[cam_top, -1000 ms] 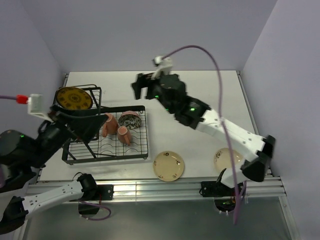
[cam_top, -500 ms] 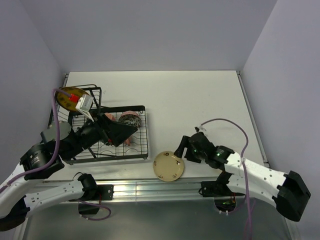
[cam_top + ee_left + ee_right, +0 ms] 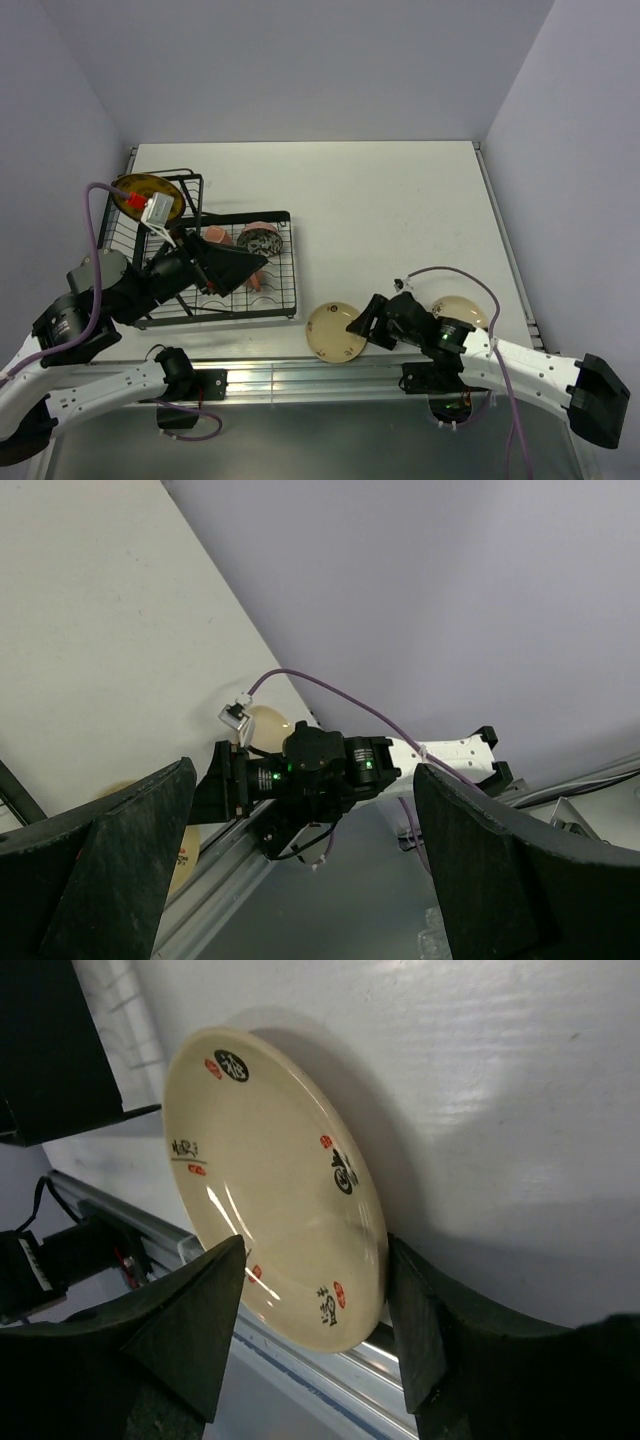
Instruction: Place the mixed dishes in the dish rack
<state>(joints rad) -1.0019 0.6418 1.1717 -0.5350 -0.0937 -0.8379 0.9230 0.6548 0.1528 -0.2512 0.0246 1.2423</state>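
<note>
At 9 o'clock on the table (image 3: pixel 400 200), the dish rack (image 3: pixel 280 300), black wire. Holds the mustard-yellow plate (image 3: pixel 135 192) in the raised end section at its 10 o'clock corner. Carries on the flat grid the dark patterned bowl (image 3: pixel 263 241) toward 1 o'clock, a pinkish-orange mug (image 3: pixel 214 236) just beside the bowl at 9 o'clock and a second mug (image 3: pixel 260 283) at the bowl's 6 o'clock, both mugs partly under the left gripper (image 3: pixel 245 268).

Outside the rack, at 6 o'clock near the table's front edge, a cream plate (image 3: pixel 333 333) lying flat. Toward 4 o'clock a second cream plate (image 3: pixel 463 308), partly covered by the right arm (image 3: pixel 520 365). At the first plate's 3 o'clock rim, the right gripper (image 3: pixel 362 322), low over the table.

Seen only from the right wrist: jaws spread, fingers (image 3: pixel 190 1330) on either side of the cream plate's near rim, still closing. Small red and black marks across the plate. Cannot tell whether either pad touches the rim.

Seen only from the left wrist: fingers parted wide with nothing between them. Through the gap, the right arm, its purple cable (image 3: pixel 330 685) and the second cream plate behind it.

Shown only from above: the rack's contents.
</note>
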